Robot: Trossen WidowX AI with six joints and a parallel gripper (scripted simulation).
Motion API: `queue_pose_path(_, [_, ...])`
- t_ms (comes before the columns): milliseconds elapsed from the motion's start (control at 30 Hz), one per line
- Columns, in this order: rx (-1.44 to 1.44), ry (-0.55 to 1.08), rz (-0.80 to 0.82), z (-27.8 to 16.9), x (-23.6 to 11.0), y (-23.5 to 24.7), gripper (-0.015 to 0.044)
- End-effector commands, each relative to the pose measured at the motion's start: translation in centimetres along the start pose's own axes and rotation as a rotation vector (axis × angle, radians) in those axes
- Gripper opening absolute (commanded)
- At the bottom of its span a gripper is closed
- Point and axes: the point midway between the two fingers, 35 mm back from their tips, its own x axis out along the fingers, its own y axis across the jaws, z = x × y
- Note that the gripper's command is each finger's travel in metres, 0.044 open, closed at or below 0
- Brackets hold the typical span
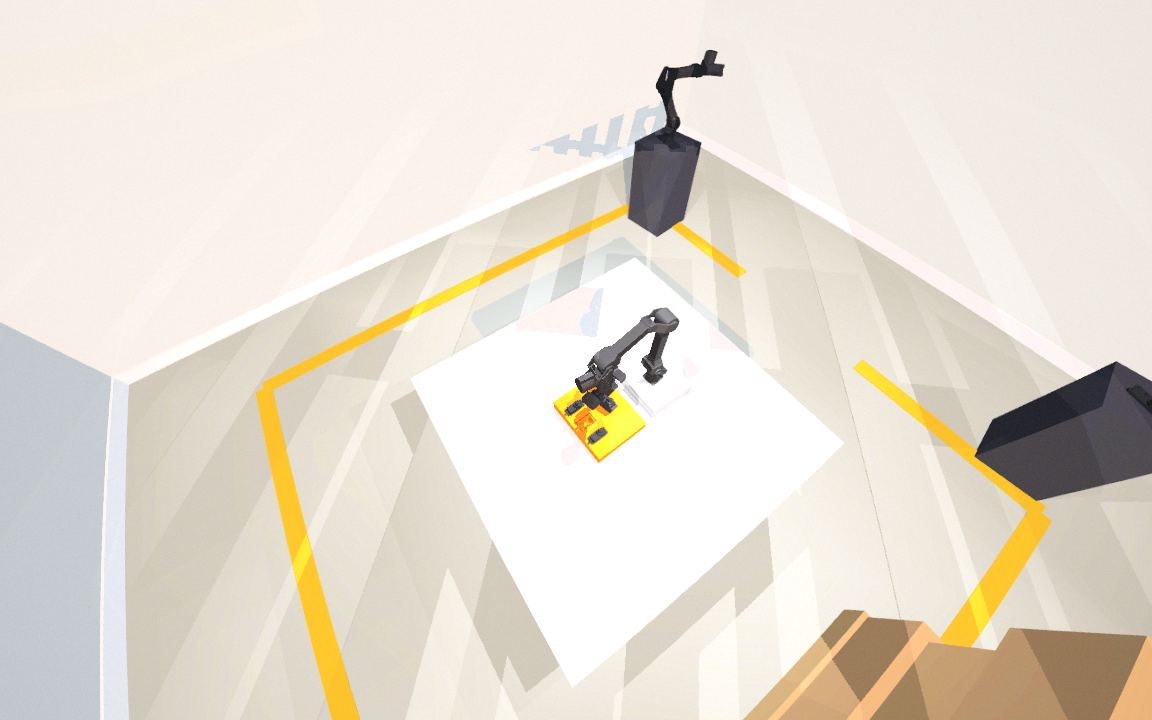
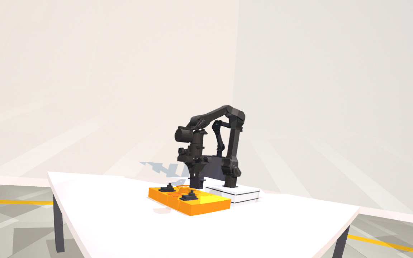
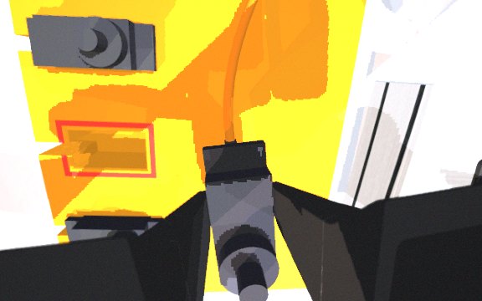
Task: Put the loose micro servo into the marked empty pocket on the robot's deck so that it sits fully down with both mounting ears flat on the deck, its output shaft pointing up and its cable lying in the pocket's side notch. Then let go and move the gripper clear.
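Above the yellow deck (image 3: 299, 50), the gripper (image 3: 241, 217) has its two dark fingers pinched tight on the micro servo (image 3: 238, 196), one finger on each long side of the grey body. The servo hangs clear of the deck, with its round output shaft (image 3: 251, 282) toward the wrist camera and its dark bottom end nearest the deck. From that bottom end an orange cable (image 3: 233, 79) curves away across the deck surface.

Off to one side of the held servo, apart from it, sits the marked pocket (image 3: 107, 148), a rectangular recess outlined in red, and it holds nothing. A notch opens from the pocket's side edge farthest from the servo, cutting out toward the deck's rim. Beyond one long side of the pocket, a seated servo (image 3: 92, 43) lies flat in the deck with its round hub showing. Beyond the pocket's opposite side, another seated servo (image 3: 107, 226) peeks out, partly hidden behind the gripper finger.

From the exterior view the arm (image 2: 230, 141) bends over and points the gripper (image 2: 196, 179) straight down over the back part of the deck (image 2: 208, 205), and the servo's dark body shows between the fingertips. The deck rests on the white table (image 2: 265, 230), right beside the arm's white base plate (image 2: 243, 194).
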Motion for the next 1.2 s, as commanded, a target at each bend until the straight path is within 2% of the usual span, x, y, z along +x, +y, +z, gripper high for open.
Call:
queue_pose_path(0, [-0.138,-0.005,0.002,0.01,-0.03,0.06,0.0])
queue_pose_path(1167, [-1.356,-0.013,-0.014,-0.2,-0.02,0.1,0.0])
